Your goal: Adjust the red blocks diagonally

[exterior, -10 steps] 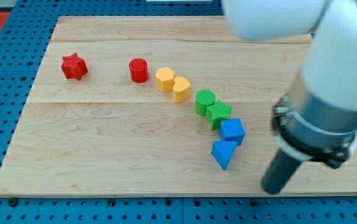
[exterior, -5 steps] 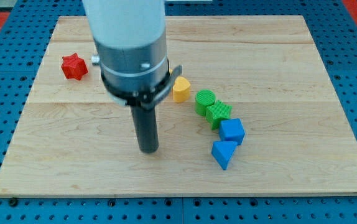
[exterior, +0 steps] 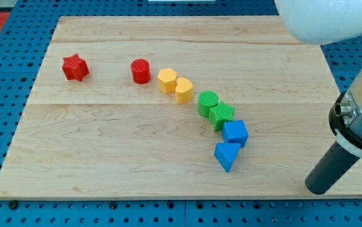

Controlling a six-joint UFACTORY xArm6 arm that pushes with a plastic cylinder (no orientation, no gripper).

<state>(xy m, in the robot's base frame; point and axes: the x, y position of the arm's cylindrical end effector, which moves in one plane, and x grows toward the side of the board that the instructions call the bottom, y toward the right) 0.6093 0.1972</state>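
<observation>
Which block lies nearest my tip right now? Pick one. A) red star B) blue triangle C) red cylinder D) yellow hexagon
B: my tip sits at the board's lower right, and the blue triangle is the closest block, to the view's left of it; the red star lies farthest away.

We read no text, no labels, no brands, no numbers, no signs — none on the blocks, none on the board, none on our arm.

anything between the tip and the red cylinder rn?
Yes, in the camera view: my tip sits at the board's bottom right, and the blue triangular block, blue cube and both green blocks lie roughly between it and the red cylinder.
</observation>
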